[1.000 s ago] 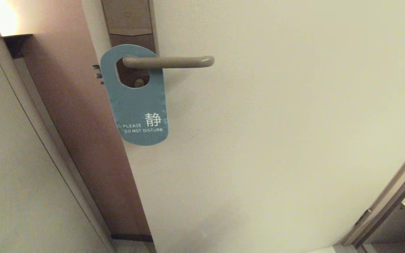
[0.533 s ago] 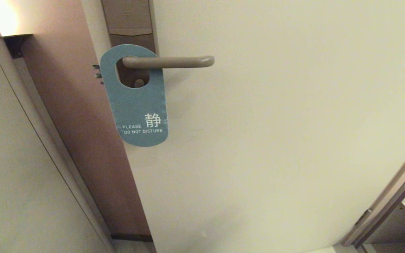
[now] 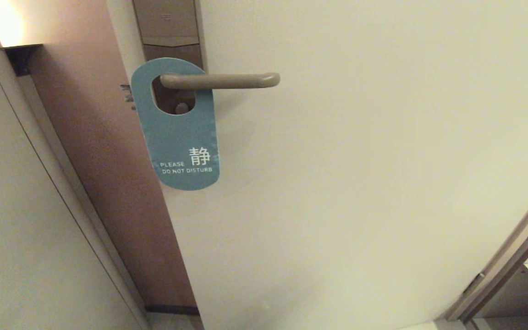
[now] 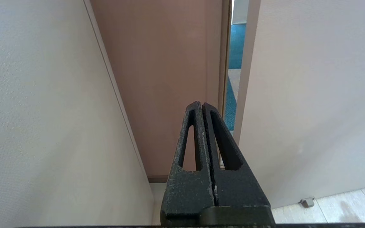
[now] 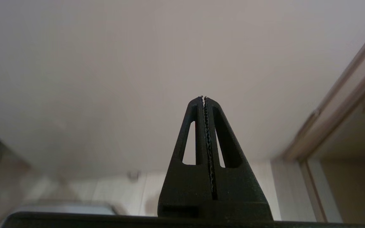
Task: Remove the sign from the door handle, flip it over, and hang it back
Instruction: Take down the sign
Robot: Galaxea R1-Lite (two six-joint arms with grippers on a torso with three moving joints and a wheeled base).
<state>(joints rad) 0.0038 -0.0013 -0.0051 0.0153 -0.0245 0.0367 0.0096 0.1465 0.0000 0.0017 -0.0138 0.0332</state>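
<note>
Sign (image 3: 179,133): hanging blue side out on the door handle (image 3: 220,80), far above both grippers and untouched.
Left gripper (image 4: 202,106): sitting low, fingers pressed together, empty.
Right gripper (image 5: 204,98): also low before the door (image 3: 360,160), fingers together, empty.
Risk: the card is likely swinging or bending when pinched, snagging its oval hole on the lever.
Room: the door is standing ajar, tiled floor (image 4: 328,205) lying below the grippers.
</note>
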